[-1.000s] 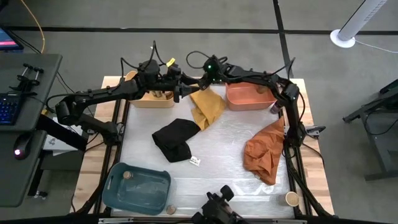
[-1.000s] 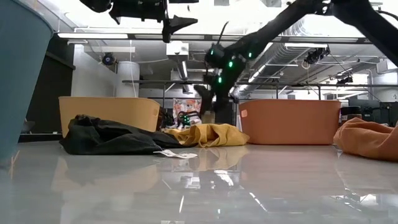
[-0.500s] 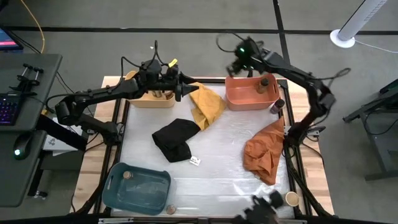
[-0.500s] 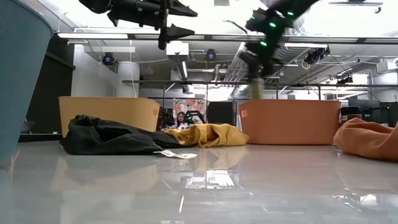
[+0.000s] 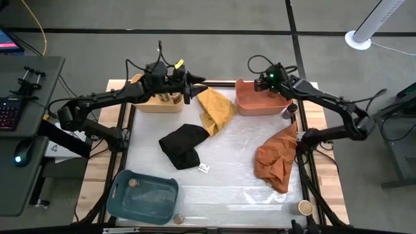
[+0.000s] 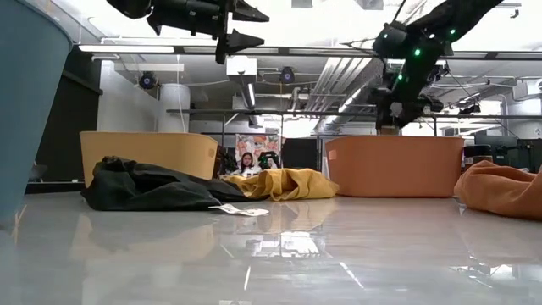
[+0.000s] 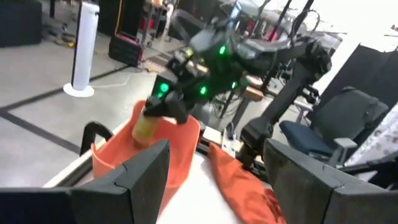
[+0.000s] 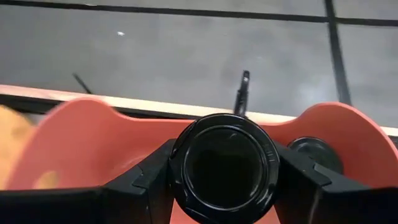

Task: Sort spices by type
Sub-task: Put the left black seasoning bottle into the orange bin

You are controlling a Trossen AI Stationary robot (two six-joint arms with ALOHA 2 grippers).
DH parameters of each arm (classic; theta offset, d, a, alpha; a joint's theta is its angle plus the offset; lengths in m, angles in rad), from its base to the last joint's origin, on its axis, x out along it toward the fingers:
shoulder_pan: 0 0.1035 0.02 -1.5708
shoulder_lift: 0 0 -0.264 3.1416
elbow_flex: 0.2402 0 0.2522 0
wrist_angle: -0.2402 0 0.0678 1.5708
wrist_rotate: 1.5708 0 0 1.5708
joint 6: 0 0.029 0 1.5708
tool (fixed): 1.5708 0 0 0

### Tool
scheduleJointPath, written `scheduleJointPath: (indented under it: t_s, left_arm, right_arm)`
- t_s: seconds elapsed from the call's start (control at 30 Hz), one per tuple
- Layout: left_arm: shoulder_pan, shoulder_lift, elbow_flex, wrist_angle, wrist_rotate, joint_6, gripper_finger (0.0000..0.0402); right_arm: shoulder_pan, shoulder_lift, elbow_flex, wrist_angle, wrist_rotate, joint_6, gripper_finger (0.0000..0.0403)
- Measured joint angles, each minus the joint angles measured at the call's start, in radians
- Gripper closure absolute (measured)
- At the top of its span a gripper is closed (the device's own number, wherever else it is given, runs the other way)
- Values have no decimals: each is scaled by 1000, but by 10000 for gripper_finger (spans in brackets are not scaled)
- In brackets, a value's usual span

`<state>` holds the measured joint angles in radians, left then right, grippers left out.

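High view: the right gripper point(image 5: 268, 86) hangs over the smooth orange bin point(image 5: 250, 106); the left gripper point(image 5: 195, 86) sits just past the yellow bin point(image 5: 156, 106), jaws apart and empty.

Low view: crumpled black cloth point(image 6: 148, 188) lies on glossy table point(image 6: 271, 254), bare towards the camera.

Right wrist view: the fingers point(image 8: 146, 180) clamp a round black-topped jar point(image 8: 225, 165) above the bin's curved rim.
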<state>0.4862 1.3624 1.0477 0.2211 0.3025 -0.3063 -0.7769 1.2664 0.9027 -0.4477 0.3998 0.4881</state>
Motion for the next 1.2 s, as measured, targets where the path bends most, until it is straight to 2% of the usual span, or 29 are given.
scheduleJointPath:
  t_s: [0.3, 0.5, 0.57, 0.8, 1.03, 1.2]
  left_arm:
    - [-2, 0, 0, 25, -1, -63, 156]
    - [-9, 0, 0, 24, -1, -82, 156]
    - [-9, 0, 0, 23, -1, -83, 156]
    - [-9, 0, 0, 23, -1, -84, 156]
    - [-9, 0, 0, 23, -1, -84, 156]
    - [-9, 0, 0, 23, -1, -68, 156]
  right_arm:
    - [-10, 184, 18, 6, 39, 37, 206]
    - [-33, 245, 18, 42, 89, 63, 206]
    - [-41, 251, 18, 46, 108, 72, 202]
    - [-55, 251, 18, 66, 98, 80, 137]
    - [-54, 237, 18, 73, 88, 64, 130]
    - [-59, 150, 18, 102, 86, -3, 129]
